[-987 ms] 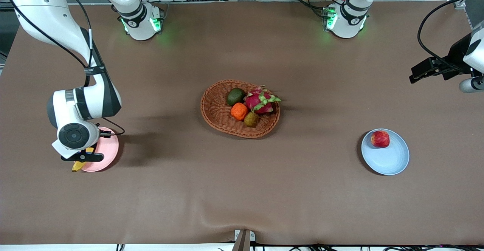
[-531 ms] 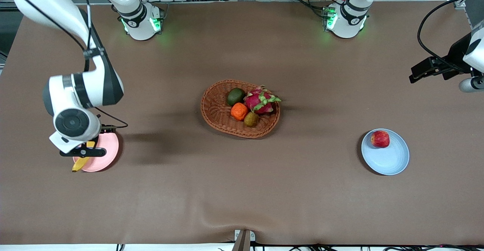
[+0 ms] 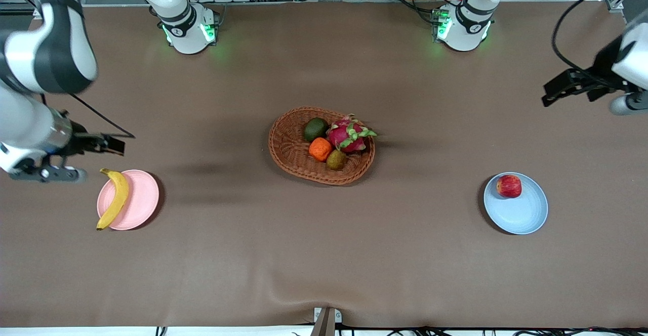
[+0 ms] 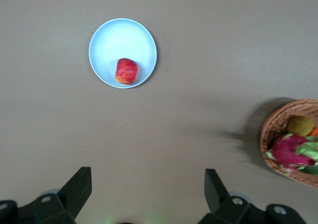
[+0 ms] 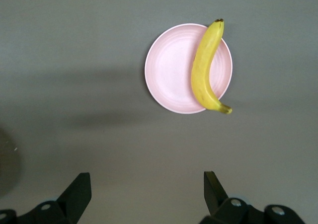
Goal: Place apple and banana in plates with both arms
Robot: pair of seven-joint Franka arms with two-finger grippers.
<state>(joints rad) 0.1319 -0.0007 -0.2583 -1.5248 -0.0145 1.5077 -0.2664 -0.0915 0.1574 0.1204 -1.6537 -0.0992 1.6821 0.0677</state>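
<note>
On the pale pink plate at the right arm's end of the table lies the banana, set along the plate's edge with both tips overhanging the rim; on the light blue plate at the left arm's end sits the apple, close to the rim on the side farther from the front camera. I read both placements as done.

Right gripper: raised over bare table beside the pink plate, fingers spread wide and empty. Left gripper: high over the table's edge at its own end, fingers likewise apart, holding nothing.

Woven basket, mid-table: dragon fruit, mandarin, a dark green fruit and a brownish one, all well apart from both plates.

Risks as I judge them from here:
- The banana rests on the rim rather than in the well; a jolt to the table or a low sweep of the right arm could tip or slide it off onto the cloth.
- The apple is round and off-centre; a knock to the blue plate could roll it over the shallow rim.
- The front view crops the right arm, so I cannot be sure how much clearance its trailing cable has above the pink plate.
</note>
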